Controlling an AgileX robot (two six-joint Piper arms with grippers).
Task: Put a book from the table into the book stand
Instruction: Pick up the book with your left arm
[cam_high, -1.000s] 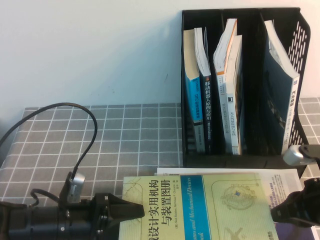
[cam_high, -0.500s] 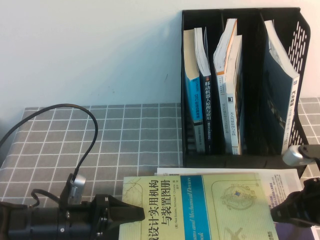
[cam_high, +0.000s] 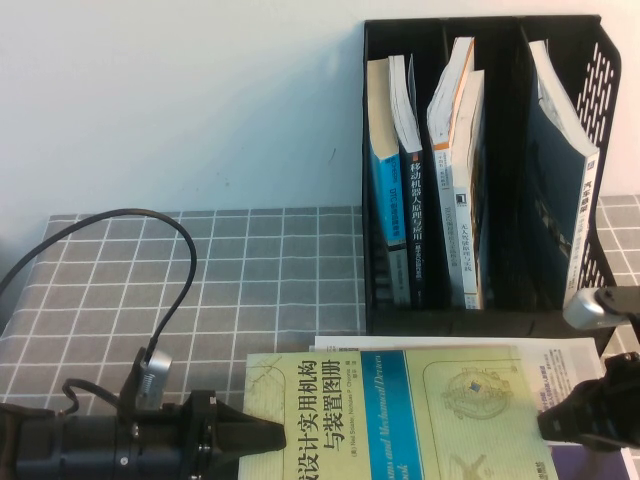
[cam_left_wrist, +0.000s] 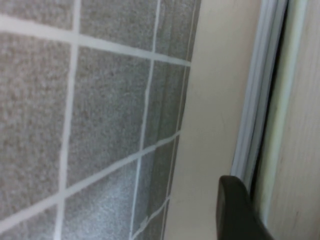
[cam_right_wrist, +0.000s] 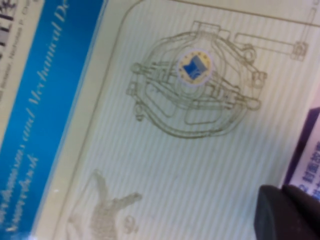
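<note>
the main risk is a poor hold: the left claw (cam_high: 262, 437) meets the book (cam_high: 430, 420) only at its near-left edge, and a thick, heavy volume pinched at one edge could swing down, fan open or slip out once lifted. another book lies under it, its white pages (cam_high: 450, 343) showing along the far side, so the claw could drag or pick up both. the book stand (cam_high: 480, 170) is already crowded, with books leaning in each compartment, so a tilted book could catch on a wall or a neighbour. the book lies flat on the bench (cam_high: 250, 270) at the near edge, just in front of the stand. the left claw's dark tips sit right at its left edge, and the left wrist view shows one finger (cam_left_wrist: 237, 210) against the cover edge; whether it has actually clamped i cannot tell. the right claw (cam_high: 585, 420) sits low at the book's right edge, and it is shut.
</note>
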